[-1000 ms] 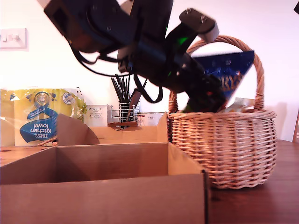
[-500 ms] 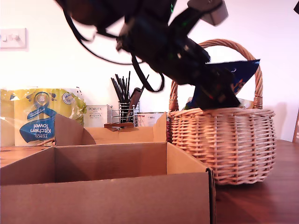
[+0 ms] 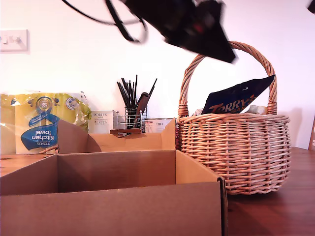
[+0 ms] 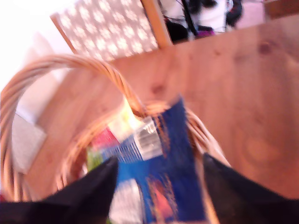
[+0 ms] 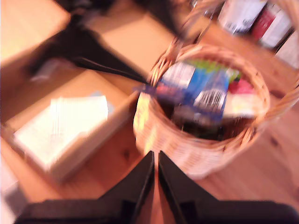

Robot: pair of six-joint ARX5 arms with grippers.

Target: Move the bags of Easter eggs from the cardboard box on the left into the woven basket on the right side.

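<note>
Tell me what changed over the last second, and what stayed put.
My first gripper let go of the dark blue Terry's bag and rose clear above the handle. The bag, carried a second ago, now leans inside the woven basket, jaws open around nothing. The cardboard box, kitchen towel pack and my second gripper's shut jaws show no change.

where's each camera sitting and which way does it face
Exterior view: low at table height, facing the cardboard box and woven basket side-on; a blurred arm crosses the top.
First wrist view: on my first gripper, above the basket, looking down at the blue Terry's bag; open fingers show.
Second wrist view: on my second gripper, high, looking down on basket and box; shut fingers show.
All share the basket and blue bag.
</note>
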